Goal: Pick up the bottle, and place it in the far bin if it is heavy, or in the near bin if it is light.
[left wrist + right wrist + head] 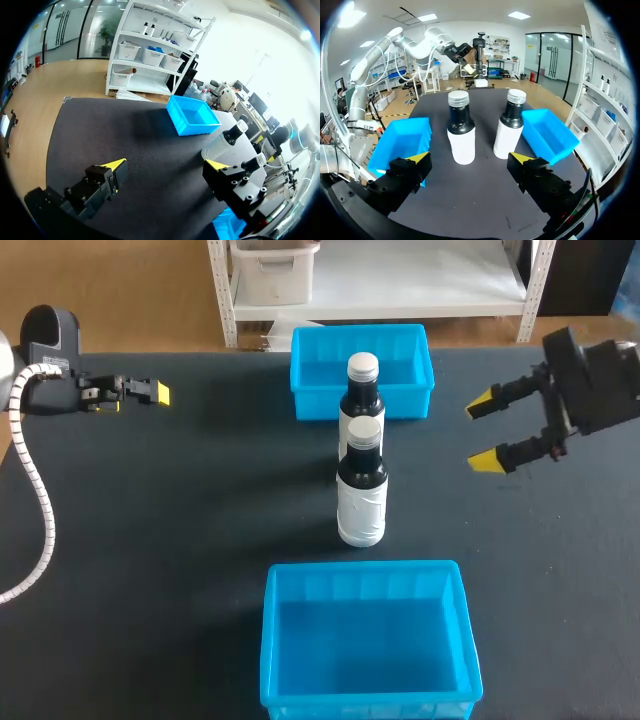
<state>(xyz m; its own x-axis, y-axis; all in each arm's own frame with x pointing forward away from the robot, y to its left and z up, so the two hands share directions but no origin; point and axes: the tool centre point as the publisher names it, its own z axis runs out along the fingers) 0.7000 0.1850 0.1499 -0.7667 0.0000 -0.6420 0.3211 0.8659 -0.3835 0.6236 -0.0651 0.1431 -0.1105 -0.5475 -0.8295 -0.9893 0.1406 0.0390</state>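
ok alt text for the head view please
A near bottle and a far bottle, both dark with white labels, stand in line on the black table between the far blue bin and the near blue bin. The left gripper and the open right gripper sit out at either side, touching nothing.

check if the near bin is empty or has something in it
Empty: the near bin shows only its bare blue floor in the head view, nothing inside.

Front bottle point(361, 495) upright mid-table: dark glass, white label, silver cap. Rear bottle point(362, 390) alike, upright just behind it, in front of blue far bin point(318, 405). Blue near bin point(362, 568) apart from front bottle.
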